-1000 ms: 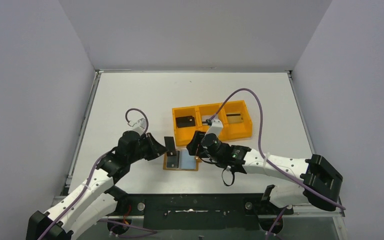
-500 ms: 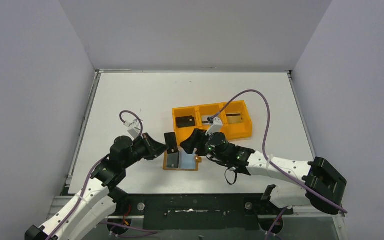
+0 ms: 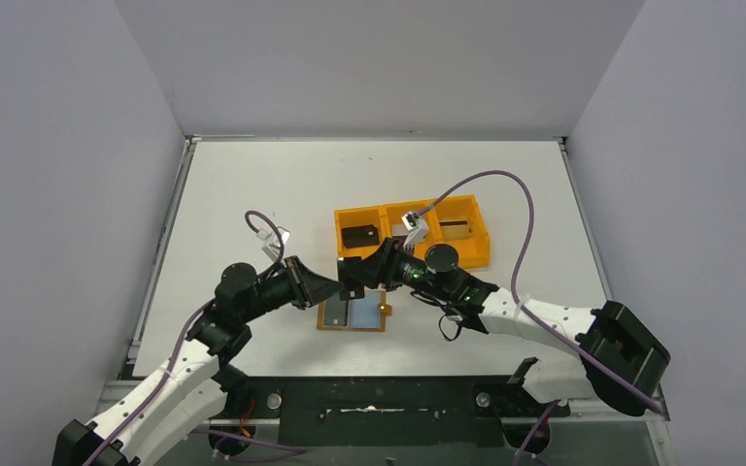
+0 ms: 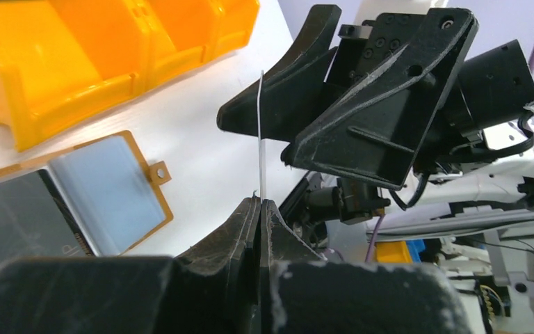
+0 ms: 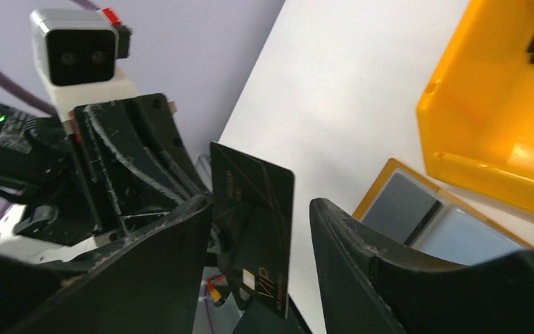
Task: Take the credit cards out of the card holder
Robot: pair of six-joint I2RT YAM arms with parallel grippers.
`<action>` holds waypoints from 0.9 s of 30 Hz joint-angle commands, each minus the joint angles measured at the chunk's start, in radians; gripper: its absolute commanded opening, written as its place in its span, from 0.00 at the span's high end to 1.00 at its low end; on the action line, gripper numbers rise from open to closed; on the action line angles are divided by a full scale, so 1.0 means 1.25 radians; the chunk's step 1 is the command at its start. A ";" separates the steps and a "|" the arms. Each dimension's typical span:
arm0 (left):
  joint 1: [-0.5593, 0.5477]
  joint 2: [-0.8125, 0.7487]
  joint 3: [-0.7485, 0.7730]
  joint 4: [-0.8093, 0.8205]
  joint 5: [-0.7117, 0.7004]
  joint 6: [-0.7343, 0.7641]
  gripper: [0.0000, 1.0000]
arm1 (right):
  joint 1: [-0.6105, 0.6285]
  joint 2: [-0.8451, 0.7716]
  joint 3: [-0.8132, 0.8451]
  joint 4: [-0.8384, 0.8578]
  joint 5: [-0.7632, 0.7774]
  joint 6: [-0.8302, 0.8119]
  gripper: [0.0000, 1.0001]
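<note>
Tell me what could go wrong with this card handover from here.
1. The left claw pinches the dark card by one edge only, while the right claw stands open around it. If the left lets go before the right shuts, the card could drop.
2. The two claws sit very close together, so closing off-centre may knock them together or bend the card.

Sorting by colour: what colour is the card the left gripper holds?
The card is black with gold print; right wrist view.
</note>
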 commanded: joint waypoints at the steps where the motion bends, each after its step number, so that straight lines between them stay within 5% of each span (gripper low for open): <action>1: 0.011 0.013 -0.007 0.155 0.077 -0.041 1.00 | 0.001 0.017 -0.004 0.147 -0.111 0.021 0.49; 16: 0.074 -0.017 -0.031 0.153 0.153 -0.057 1.00 | -0.015 -0.004 -0.040 0.228 -0.171 0.048 0.71; 27: 0.084 0.002 -0.036 0.176 0.202 -0.061 1.00 | -0.040 -0.007 -0.082 0.309 -0.177 0.088 0.79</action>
